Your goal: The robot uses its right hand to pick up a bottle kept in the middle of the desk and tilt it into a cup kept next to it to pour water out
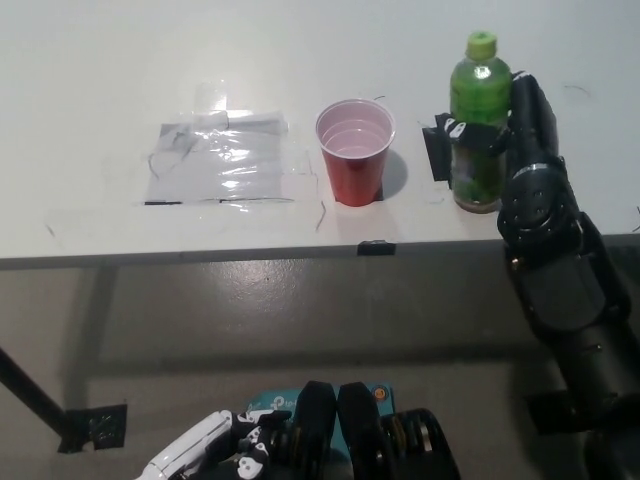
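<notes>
On the worktop at right, the black right robot hand wraps the upright green bottle — apparently lifted slightly — right of the red cup. White left robot hand rests near, fingers unclear.

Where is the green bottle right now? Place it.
In the head view, the green bottle stands upright on the white desk at the right, just right of the red cup, with the black right hand wrapped around it.

Bare desk is left open around the red cup, which stands just left of the gripped bottle.
</notes>
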You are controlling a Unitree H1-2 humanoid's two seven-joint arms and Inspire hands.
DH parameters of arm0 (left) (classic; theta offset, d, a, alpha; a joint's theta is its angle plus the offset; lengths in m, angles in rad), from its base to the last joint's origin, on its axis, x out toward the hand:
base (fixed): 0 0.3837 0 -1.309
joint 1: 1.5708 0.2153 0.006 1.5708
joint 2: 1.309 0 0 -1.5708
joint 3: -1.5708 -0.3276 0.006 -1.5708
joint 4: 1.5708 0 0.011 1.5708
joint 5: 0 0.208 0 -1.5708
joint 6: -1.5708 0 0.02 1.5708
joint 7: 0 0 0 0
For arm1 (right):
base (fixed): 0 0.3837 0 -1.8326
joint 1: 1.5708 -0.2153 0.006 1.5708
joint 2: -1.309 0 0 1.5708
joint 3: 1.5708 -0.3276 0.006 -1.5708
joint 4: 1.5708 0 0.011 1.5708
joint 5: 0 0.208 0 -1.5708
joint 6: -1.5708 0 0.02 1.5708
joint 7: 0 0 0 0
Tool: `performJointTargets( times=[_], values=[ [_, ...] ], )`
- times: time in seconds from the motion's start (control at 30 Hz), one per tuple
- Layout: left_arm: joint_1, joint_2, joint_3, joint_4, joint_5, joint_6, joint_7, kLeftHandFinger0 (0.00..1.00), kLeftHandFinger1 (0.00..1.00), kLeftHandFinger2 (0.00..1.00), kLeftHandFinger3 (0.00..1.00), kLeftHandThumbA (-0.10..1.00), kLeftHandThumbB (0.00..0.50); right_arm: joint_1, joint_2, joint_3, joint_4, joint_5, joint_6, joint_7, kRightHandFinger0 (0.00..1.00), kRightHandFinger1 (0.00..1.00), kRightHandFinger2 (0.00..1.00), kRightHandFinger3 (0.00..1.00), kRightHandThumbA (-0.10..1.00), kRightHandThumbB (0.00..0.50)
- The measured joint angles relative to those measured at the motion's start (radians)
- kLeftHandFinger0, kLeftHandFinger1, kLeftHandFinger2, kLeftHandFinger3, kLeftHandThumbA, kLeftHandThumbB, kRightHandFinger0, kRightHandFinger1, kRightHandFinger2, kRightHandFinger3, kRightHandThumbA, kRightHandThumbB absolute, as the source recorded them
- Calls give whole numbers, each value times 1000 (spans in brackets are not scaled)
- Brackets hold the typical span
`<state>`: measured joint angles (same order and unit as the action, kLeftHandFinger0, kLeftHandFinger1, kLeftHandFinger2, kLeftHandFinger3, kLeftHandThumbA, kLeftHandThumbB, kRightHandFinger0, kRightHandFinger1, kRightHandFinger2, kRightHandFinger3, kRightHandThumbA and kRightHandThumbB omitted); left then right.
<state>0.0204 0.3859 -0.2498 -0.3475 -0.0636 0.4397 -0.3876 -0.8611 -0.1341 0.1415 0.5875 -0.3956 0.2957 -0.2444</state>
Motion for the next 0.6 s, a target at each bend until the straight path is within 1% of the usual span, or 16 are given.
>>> performJointTargets(
  times=[0.03,0.07,0.13,0.17,0.23,0.3,0.37,0.43,0.47,0.5,0.53,0.6],
  values=[
    [0,0,0,0,0,0,0,912,967,923,1000,1000,500,0,-5,13,-6,-6,0,3,0,0,33,115,-100,67],
    [0,1,0,0,0,0,0,914,969,925,1000,1000,500,0,-9,28,-12,-12,0,5,0,0,50,113,-100,115],
    [0,1,0,0,0,0,0,910,966,925,1000,1000,500,0,-14,49,-17,-21,0,10,0,0,60,128,-100,192],
    [0,1,0,0,0,0,0,908,965,925,1000,1000,500,0,-17,60,-18,-27,0,12,0,0,60,143,-100,204],
    [0,1,0,0,0,0,0,894,955,920,1000,1000,500,0,-20,98,-18,-47,0,15,0,0,64,147,-100,195],
    [0,1,0,0,0,0,0,899,967,929,1000,1000,500,0,-22,132,-18,-61,0,22,0,0,96,165,-100,191],
    [0,1,0,0,0,0,0,899,967,927,1000,1000,500,0,-22,157,-17,-74,0,27,0,0,111,193,-100,208],
    [0,1,0,0,0,0,0,901,968,928,1000,1000,500,0,-24,186,-14,-93,-1,29,0,0,115,229,-100,201],
    [0,1,0,0,0,0,0,900,967,927,1000,1000,500,0,-26,200,-14,-99,-1,31,0,0,113,227,-100,210],
    [0,2,0,0,0,0,0,902,968,928,1000,1000,500,0,-27,216,-13,-108,-1,33,0,0,97,239,-100,203],
    [0,2,0,0,0,0,0,901,967,927,1000,1000,500,0,-29,229,-12,-117,-1,34,0,0,76,251,-100,179],
    [-1,2,0,0,0,0,0,897,962,923,1000,1000,500,-1,-38,262,-8,-137,-1,37,0,0,83,262,-100,170]
  ],
)
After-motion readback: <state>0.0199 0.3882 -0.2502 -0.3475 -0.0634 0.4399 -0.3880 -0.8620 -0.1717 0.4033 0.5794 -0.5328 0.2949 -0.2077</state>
